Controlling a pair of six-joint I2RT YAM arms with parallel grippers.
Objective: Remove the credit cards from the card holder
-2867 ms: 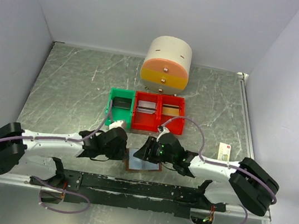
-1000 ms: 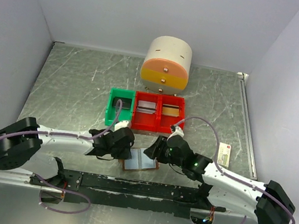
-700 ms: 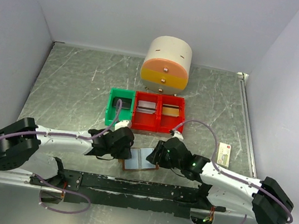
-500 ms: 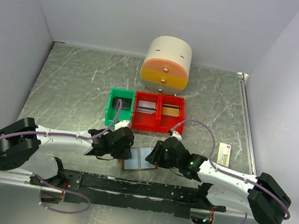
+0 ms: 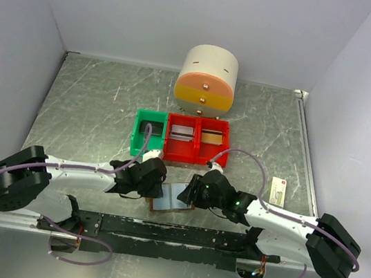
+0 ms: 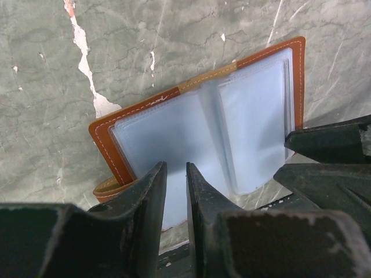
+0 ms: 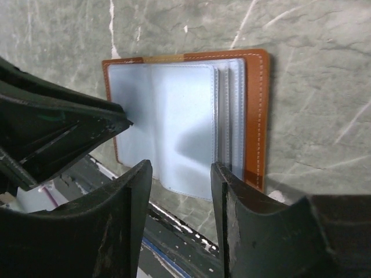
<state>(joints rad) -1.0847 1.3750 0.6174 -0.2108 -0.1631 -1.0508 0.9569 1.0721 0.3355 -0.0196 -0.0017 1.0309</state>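
Materials and surface finishes at the work table (image 5: 94, 97).
The table is a grey-green, marble-patterned sheet, smooth with a dull sheen, and scratched and chipped to white in places. The card holder (image 6: 203, 130) has a brown leather-like cover, matt, with pale stitching along its edge; its inner sleeves (image 7: 174, 127) are thin translucent plastic, bluish and softly glossy. The left gripper (image 6: 175, 168) and right gripper (image 7: 180, 168) have fingers of matt black plastic with a faintly grainy face. The green bin (image 5: 137, 132) and red bins (image 5: 194, 158) are smooth moulded plastic. The round cabinet (image 5: 208, 69) looks matt cream and orange, with small shiny knobs (image 5: 205, 85).
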